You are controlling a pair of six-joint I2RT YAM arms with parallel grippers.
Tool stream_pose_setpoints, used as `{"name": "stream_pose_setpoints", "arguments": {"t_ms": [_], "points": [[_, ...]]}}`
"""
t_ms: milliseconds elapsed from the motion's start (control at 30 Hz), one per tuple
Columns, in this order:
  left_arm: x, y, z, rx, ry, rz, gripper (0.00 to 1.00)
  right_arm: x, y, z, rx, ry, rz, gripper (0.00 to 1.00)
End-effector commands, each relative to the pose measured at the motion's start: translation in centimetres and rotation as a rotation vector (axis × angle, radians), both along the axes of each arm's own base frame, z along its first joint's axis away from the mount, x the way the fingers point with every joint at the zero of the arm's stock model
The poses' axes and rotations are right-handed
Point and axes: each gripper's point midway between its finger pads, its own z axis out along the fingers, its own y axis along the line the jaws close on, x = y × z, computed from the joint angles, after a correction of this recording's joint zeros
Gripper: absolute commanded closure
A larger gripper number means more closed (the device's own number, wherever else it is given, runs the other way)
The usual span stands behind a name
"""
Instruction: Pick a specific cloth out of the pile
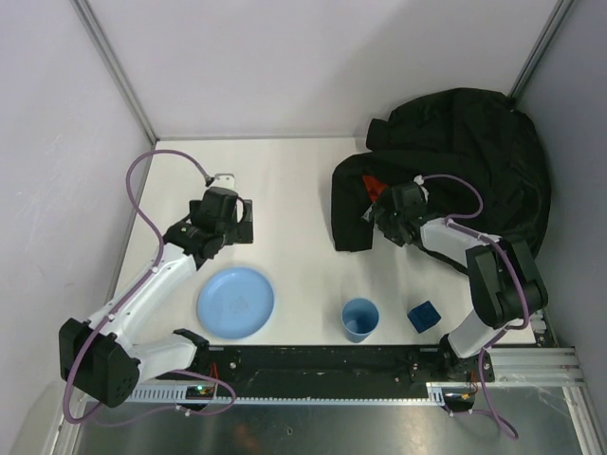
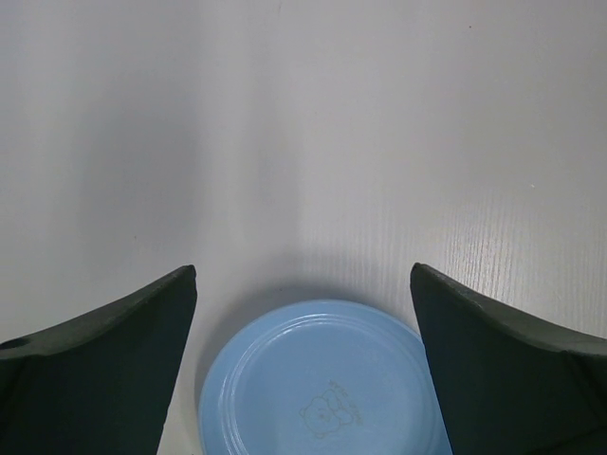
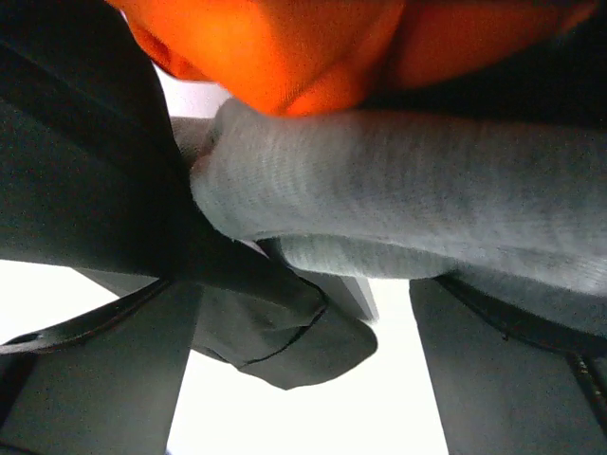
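The pile (image 1: 465, 156) is mostly one big black jacket heaped at the back right, with a bit of orange cloth (image 1: 375, 184) showing at its left edge. My right gripper (image 1: 384, 210) is pushed into that edge. In the right wrist view the mid-grey cloth (image 3: 408, 180) lies as a thick fold just beyond my open right gripper (image 3: 303, 313), under the orange cloth (image 3: 285, 47) and beside black jacket fabric (image 3: 85, 161). A dark flap hangs between the fingers (image 3: 104, 379), which grip nothing. My left gripper (image 1: 226, 220) hangs open over the table behind the blue plate (image 2: 318, 389), far from the pile.
A blue plate (image 1: 235, 301), a blue cup (image 1: 359, 318) and a small dark blue block (image 1: 424, 315) stand along the near edge. Grey walls enclose the table on the left, back and right.
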Motion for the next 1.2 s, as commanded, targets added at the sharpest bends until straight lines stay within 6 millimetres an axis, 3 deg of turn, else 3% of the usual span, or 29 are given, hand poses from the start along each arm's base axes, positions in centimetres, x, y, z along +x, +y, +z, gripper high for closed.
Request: {"name": "stream_pose_setpoints", "arguments": {"t_ms": [0,200,333,467,600,767,900,1033,1167], "points": [[0.3,0.1,0.2,0.001,-0.010,0.011,0.00,3.7,-0.7,2.1,0.039,-0.097,-0.049,0.09],[0.4,0.0,0.0,-0.003,-0.002,0.011,0.00,5.5,-0.5,1.1,0.065,-0.089,-0.021,0.34],[0.5,0.1,0.0,-0.004,-0.002,0.014,0.00,6.0,-0.4,0.6,0.081,-0.081,-0.003,0.63],[0.5,0.1,0.0,-0.008,-0.001,0.015,0.00,6.2,-0.4,1.4,0.074,-0.103,0.015,0.92],[0.4,0.1,0.0,-0.009,-0.003,0.013,0.00,6.2,-0.6,3.4,0.057,-0.153,0.033,0.99],[0.4,0.1,0.1,-0.012,-0.006,0.013,0.00,6.5,-1.6,8.7,0.025,-0.270,0.038,1.00],[0.4,0.1,0.1,-0.013,-0.007,0.012,0.00,6.5,-4.2,14.3,-0.030,-0.374,0.013,1.00],[0.5,-0.1,0.1,-0.016,-0.005,0.008,0.00,6.0,-8.8,20.2,-0.102,-0.482,-0.070,1.00],[0.5,-0.1,0.1,-0.019,-0.004,0.007,0.00,4.6,-15.4,25.5,-0.157,-0.578,-0.224,1.00]]}}
